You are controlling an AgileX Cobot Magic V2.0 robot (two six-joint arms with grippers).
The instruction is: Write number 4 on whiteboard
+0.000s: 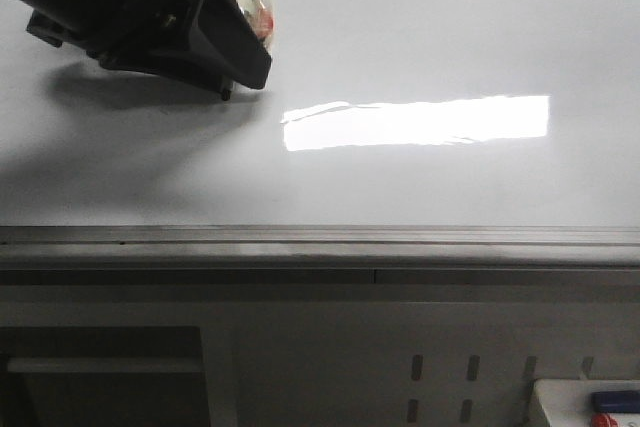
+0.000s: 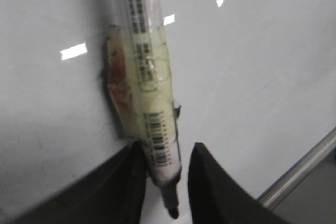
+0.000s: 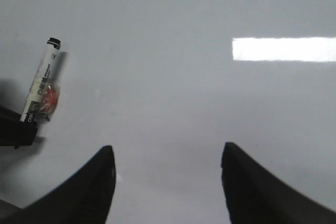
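- While the left claw point(image 2: 167, 182) grips the marker point(image 2: 149, 93) between its fingers, tip pointing down past them, the nib looks just at or barely off the whiteboard point(image 1: 420, 37); I cannot tell whether it touches.
- No number 4 shows anywhere on the board, so the writing seems not yet begun.
- Risk: the marker is taped and sits slanted in the grip; pressing hard could twist it or make it slip, giving a skewed stroke.
- Risk: too light a press would leave gaps.
- Right claw point(image 3: 168, 182) hangs open and empty over bare board, well apart from the marker.
- Beyond lie the glare point(image 1: 415, 122) and edge rail point(image 1: 320, 237); nothing blocks the strokes.
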